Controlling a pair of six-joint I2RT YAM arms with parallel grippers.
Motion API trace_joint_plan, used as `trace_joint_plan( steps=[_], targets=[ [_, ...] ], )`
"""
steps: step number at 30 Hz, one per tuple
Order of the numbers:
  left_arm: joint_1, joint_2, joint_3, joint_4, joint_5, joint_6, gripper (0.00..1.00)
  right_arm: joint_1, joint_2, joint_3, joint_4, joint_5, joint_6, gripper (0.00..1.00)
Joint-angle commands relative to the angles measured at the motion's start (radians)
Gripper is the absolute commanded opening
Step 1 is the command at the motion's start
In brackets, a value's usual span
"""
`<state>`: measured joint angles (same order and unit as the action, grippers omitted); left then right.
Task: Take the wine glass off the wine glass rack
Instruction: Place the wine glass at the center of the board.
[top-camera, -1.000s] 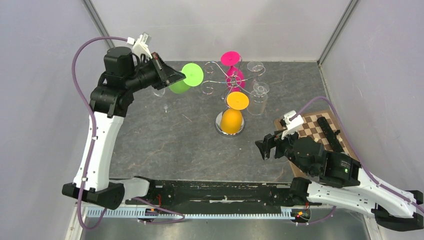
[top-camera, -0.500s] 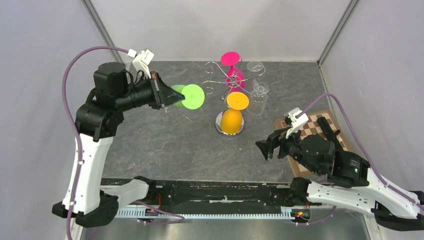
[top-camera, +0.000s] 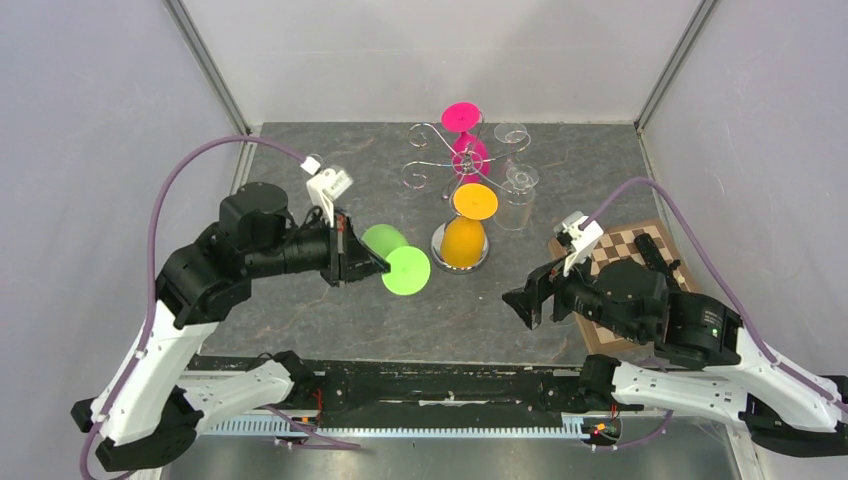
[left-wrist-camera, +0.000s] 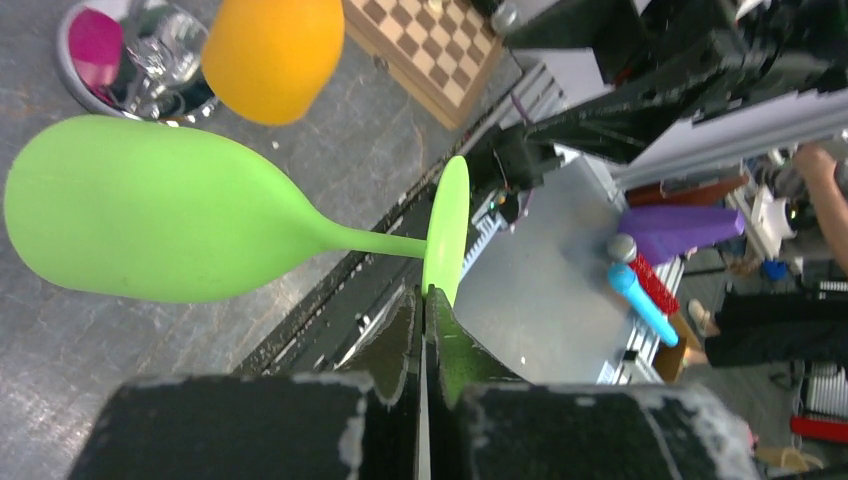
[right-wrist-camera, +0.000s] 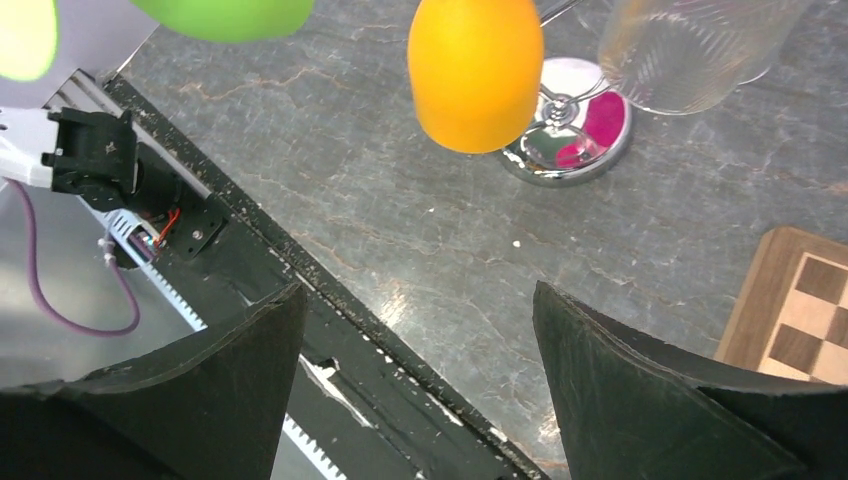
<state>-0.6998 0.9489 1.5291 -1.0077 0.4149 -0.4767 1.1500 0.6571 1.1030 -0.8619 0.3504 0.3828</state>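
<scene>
Gripping, left pincer (top-camera: 375, 268): jaws pressed shut on the rim of the foot of the green wine glass (top-camera: 383, 243).
Green wine glass: off the rack, held upside down in the air; the wrist view shows the foot edge-on at the fingertips, with the stem and bowl out past them.
Rack (right-wrist-camera: 560, 150): ahead of the left pincer, apart from the green glass, with its mirrored base on the table (top-camera: 330, 310).
Orange glass (top-camera: 464, 242): hanging upside down on the rack, bowl over the base, just beyond the held glass.
Pink glass (top-camera: 470, 155): on the rack, farther from both pincers.
Clear glasses (top-camera: 518, 190): on the rack's right side.
Right pincer (right-wrist-camera: 415, 300): jaws wide, holding nothing, well above the table, orange glass ahead of it.
Chessboard (top-camera: 630, 250): flat on the table behind the right pincer.
</scene>
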Motion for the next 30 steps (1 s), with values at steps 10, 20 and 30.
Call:
trace_joint_plan(
  steps=[10, 20, 30],
  targets=[
    [-0.482, 0.002, -0.142, 0.070, -0.408, 0.034, 0.02, 0.003, 0.058, 0.017, 0.013, -0.116, 0.128, 0.86],
    [-0.751, 0.108, -0.132, 0.105, -0.658, 0.066, 0.02, 0.003, 0.022, -0.094, 0.116, -0.137, 0.260, 0.84],
    [-0.907, 0.155, -0.166, 0.159, -0.810, 0.071, 0.02, 0.003, 0.042, -0.126, 0.200, -0.197, 0.313, 0.83]
  ],
)
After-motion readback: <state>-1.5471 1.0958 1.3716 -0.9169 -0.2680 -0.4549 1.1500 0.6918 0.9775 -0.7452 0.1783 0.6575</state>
